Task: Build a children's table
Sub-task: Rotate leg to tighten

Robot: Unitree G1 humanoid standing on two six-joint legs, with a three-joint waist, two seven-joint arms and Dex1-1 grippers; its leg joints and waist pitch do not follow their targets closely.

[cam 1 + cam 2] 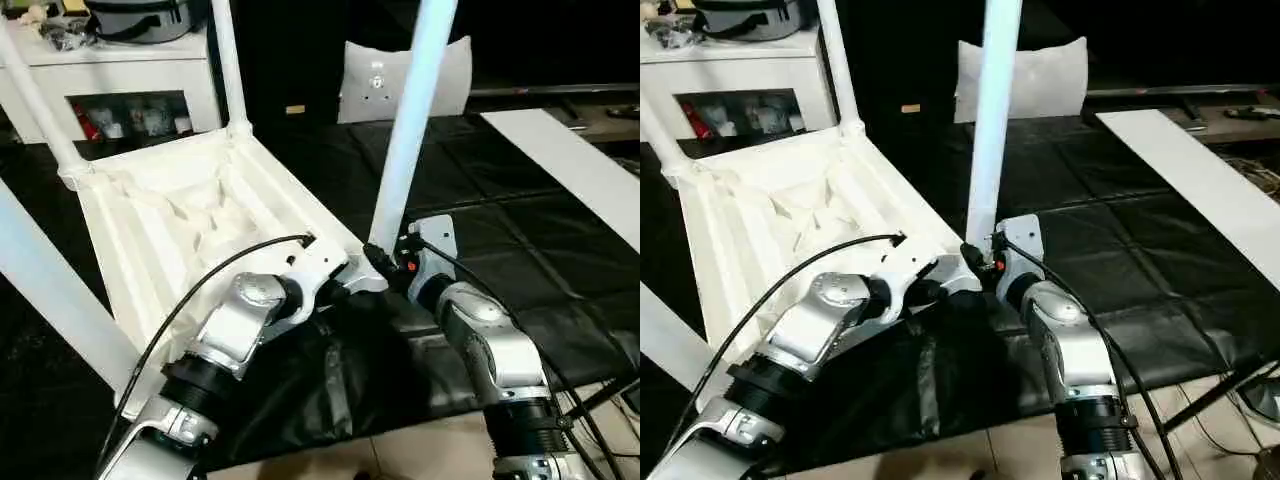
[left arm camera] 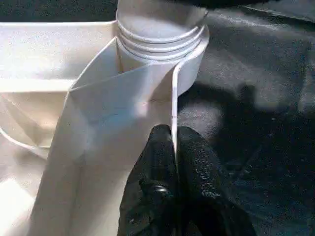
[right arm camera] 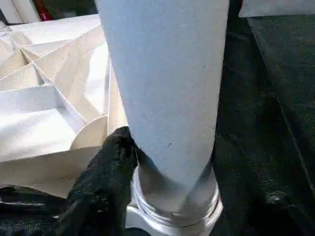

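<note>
Clearly, we are working on an upturned tabletop (image 1: 190, 215) that lies ribbed side up on the black mat (image 1: 520, 230), so that its corner sockets face upward to take the legs. At far left, one leg (image 1: 45, 290) crosses the near corner of our view; two more legs (image 1: 35, 100) (image 1: 228, 65) stand in the far sockets, before a white cabinet (image 1: 120, 70).

Moving rightward, our left gripper (image 2: 175, 162) meets the tabletop's near rim: its two black fingers (image 2: 157, 162) are pressed together on the thin edge wall just beside the near socket (image 2: 189, 73). We judge that this pinch steadies the top against any turning or pushing at the corner.

Next comes the fourth leg (image 1: 410, 130), upright in that near socket, its ridged end (image 3: 172, 206) showing above the collar, which suggests it is not fully seated.

Right of it, our right gripper (image 1: 385, 262) sits at the foot of this leg. One black finger (image 3: 106, 177) lies against the tube just above the socket; its partner shows dark on the right side of the leg, but we cannot tell whether the jaws clasp the leg or stand loose about it. We judge the low position suits seating the leg.
</note>
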